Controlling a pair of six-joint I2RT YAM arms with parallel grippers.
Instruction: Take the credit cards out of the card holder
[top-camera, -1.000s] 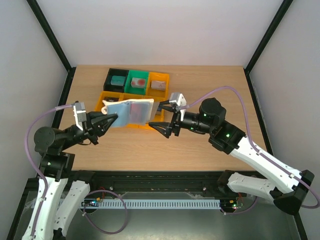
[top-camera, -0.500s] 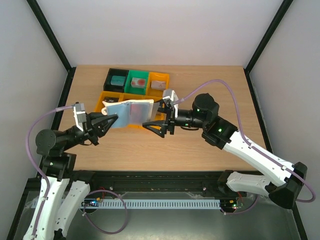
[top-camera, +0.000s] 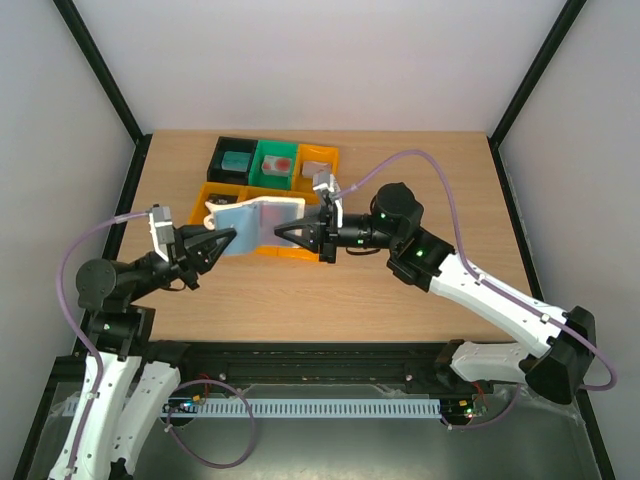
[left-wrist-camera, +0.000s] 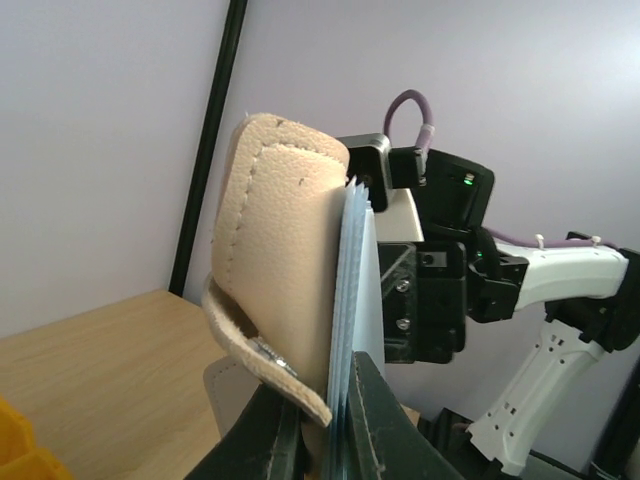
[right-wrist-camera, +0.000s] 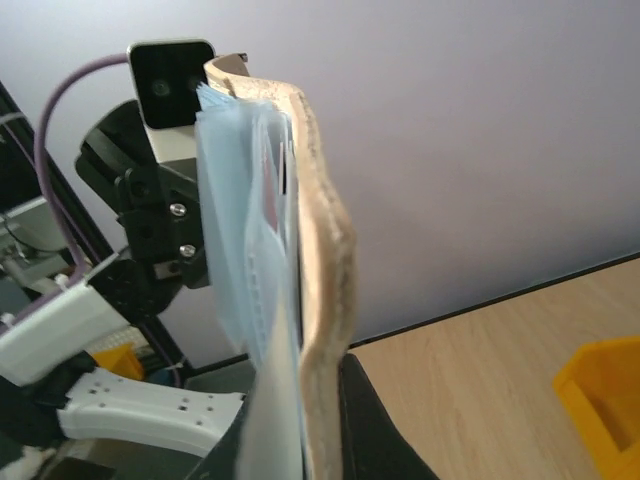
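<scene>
The card holder (top-camera: 257, 222), tan outside and pale blue inside, hangs unfolded above the bins between both arms. My left gripper (top-camera: 226, 238) is shut on its left edge. In the left wrist view the fingers (left-wrist-camera: 378, 405) pinch the tan cover (left-wrist-camera: 280, 240) and the blue pockets (left-wrist-camera: 350, 290). My right gripper (top-camera: 284, 236) is shut on its right edge. In the right wrist view one finger (right-wrist-camera: 370, 425) presses the tan cover (right-wrist-camera: 322, 250). A red sliver (right-wrist-camera: 268, 208) shows among the blue pockets. A teal credit card (top-camera: 235, 160) lies in the black bin, a red one (top-camera: 279, 163) in the green bin.
Black (top-camera: 222, 149), green (top-camera: 262, 178) and orange (top-camera: 331, 152) bins stand in a row at the back of the table. A second row of orange bins (top-camera: 211, 194) lies under the holder. Black frame posts rise at both sides.
My right gripper has moved left from beside the bins to the holder's right edge and gone from open to shut on it. The left gripper and holder have stayed put.
</scene>
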